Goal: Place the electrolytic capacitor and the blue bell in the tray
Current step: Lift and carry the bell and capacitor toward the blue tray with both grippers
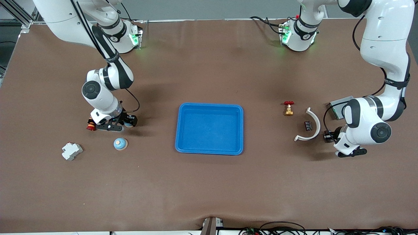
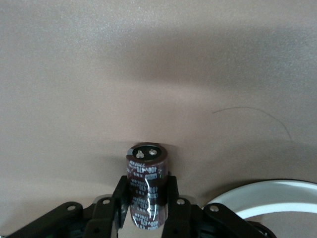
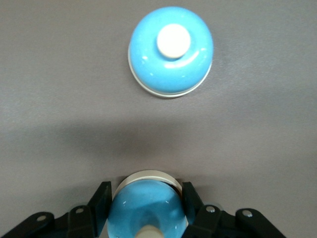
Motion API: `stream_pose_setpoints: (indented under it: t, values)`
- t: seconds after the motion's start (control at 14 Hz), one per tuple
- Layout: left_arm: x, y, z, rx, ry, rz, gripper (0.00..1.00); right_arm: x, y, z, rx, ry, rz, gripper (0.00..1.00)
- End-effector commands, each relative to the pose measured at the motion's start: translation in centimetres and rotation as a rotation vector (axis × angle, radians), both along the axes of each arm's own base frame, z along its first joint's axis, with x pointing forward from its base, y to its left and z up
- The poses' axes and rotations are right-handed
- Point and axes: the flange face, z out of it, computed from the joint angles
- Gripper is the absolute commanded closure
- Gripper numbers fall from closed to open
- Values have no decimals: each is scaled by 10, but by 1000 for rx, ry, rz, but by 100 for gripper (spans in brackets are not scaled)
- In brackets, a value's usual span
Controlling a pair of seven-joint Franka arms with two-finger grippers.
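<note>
The blue tray lies mid-table. My right gripper is low over the table toward the right arm's end and is closing on a blue bell, with one finger on each side of its dome. A second blue bell with a cream knob sits on the table, nearer to the front camera. My left gripper is low at the left arm's end of the table. It is shut on the dark brown electrolytic capacitor, whose printed can stands between the fingers.
A white curved strip lies beside the left gripper, with a small dark part inside its arc. Nearby are a brass valve with a red handle and a grey box. A white block and a red-and-yellow object lie near the right gripper.
</note>
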Motion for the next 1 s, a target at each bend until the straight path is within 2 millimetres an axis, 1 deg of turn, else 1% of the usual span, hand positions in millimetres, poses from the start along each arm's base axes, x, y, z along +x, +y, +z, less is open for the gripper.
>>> stream_pose_setpoints:
  t: [0.0,0.14,0.29,0.43,0.5,0.64,0.71,0.79,0.86,0.93]
  values:
    - [0,1,6,-4,-19,20,100,-3,23,10,-7,31,-5,100]
    - [2,0,14,-4,-24,19,100,1,51,27,-15,65,-38,100]
    - [11,-3,36,-2,-55,11,100,6,82,46,-30,97,-76,100]
    - [19,-7,63,-5,-40,7,100,9,118,64,-48,121,-113,100]
    - [26,-10,77,-7,-28,4,100,12,127,70,-54,128,-128,100]
    - [36,-29,105,1,-5,39,100,17,150,88,-56,126,-147,100]
    - [40,-45,124,11,-2,63,100,18,161,95,-56,122,-177,100]
    - [43,-64,138,19,0,92,100,16,175,100,-52,113,-195,100]
    - [46,-76,153,29,4,132,100,13,191,106,-45,99,-214,100]
    - [48,-90,163,38,8,163,100,13,203,108,-40,90,-243,100]
